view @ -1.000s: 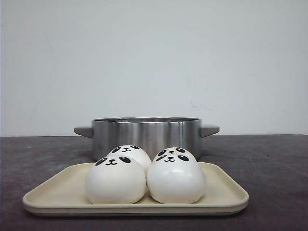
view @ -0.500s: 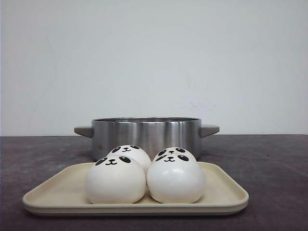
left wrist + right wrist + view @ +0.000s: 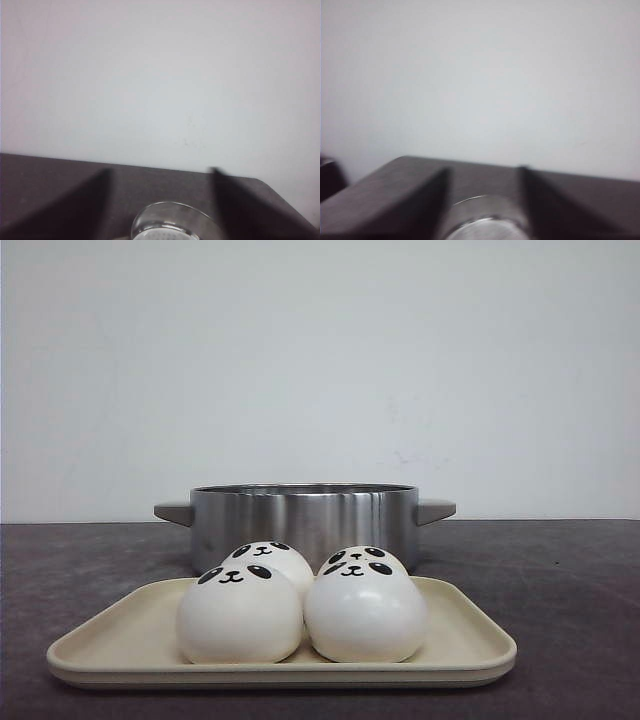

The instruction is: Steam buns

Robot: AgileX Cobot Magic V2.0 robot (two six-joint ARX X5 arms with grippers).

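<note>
Through my left wrist camera, my left gripper (image 3: 160,220) shows as two dark, blurred fingers (image 3: 80,205) spread wide apart, with bare tabletop between them. Nothing is held between them and they touch nothing I can see. Past them, between the two fingers, sits the rim of the steel pot (image 3: 172,225), clear of both.

My right gripper (image 3: 482,215) looks much the same through its own camera: two dark fingers (image 3: 420,205) standing well apart, holding nothing. The pot (image 3: 482,220) appears between them as a blurred silver curve. Neither finger brushes it, though the picture is soft.

In the front view neither of my grippers appears. The four buns (image 3: 240,612) sit huddled together on a cream tray (image 3: 130,640) at the near side of the dark table (image 3: 570,580). Two are in front, side by side and touching, and two are just behind them, their panda faces showing over the tops of the front pair. The pot (image 3: 305,520) stands just beyond the tray, on its far side, with a handle sticking out to the left and to the right.
</note>
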